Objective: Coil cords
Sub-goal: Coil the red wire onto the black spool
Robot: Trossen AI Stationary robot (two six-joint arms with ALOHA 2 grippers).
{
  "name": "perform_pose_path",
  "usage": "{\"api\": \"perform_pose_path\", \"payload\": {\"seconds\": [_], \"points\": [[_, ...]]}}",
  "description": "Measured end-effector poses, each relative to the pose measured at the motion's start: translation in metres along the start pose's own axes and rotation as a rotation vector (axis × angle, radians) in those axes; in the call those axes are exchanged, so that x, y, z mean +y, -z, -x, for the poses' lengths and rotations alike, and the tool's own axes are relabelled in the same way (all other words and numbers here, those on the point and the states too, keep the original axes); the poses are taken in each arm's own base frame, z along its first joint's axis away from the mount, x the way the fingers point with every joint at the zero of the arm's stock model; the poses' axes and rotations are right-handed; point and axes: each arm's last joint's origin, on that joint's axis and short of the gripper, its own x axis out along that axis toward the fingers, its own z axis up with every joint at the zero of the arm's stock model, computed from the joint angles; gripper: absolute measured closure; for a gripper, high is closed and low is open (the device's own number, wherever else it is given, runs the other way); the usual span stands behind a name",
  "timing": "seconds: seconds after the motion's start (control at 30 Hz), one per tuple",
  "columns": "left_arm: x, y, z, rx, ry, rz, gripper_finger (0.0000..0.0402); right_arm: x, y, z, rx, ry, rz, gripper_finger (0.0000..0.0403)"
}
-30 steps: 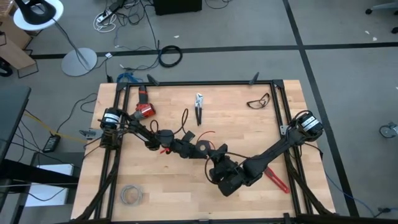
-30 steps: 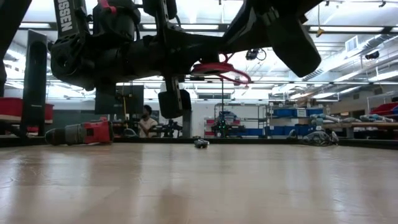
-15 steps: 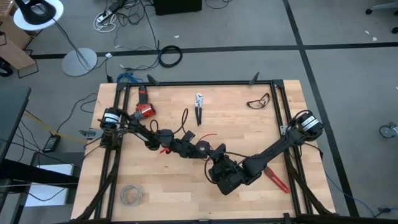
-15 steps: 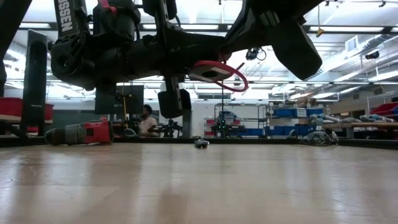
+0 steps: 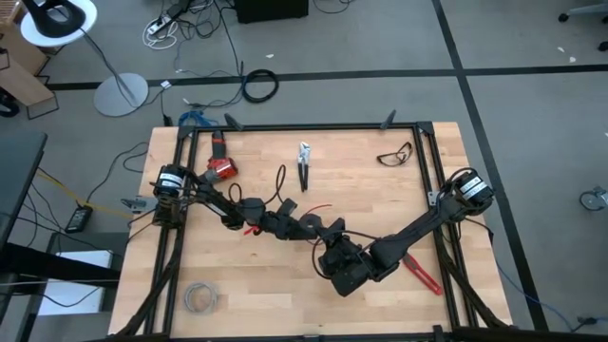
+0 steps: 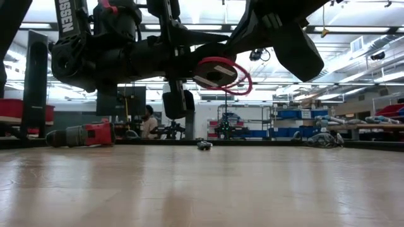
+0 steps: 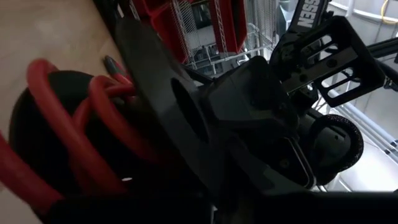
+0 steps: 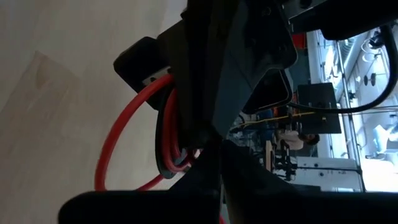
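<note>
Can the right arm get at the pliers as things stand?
Probably not yet: the right end effector is shut on the red wire mid-table with the left end effector. The pliers lie unobstructed.

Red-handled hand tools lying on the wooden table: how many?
2: a red power drill near the far left corner, and a red-handled tool at the near right beside the right arm. The arms may hide others.
</note>
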Motion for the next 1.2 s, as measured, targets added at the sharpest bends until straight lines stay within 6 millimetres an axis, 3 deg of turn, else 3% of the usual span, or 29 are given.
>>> {"api": "perform_pose_path", "payload": {"seconds": [0.53,0.83,1.2], "points": [[-0.006,0.006,0.002,-0.023,0.048,-0.007,0.0266,-0.001,0.003,-0.001,0.045,0.060,0.029,0.0403],[0.011,0.032,0.066,-0.174,-0.167,0.015,0.0263,-0.005,0.006,-0.010,0.072,0.067,-0.005,0.0403],[-0.018,0.031,0.099,-0.298,-0.154,-0.135,0.0264,-0.016,0.019,-0.046,0.100,-0.071,-0.078,0.0403]]}}
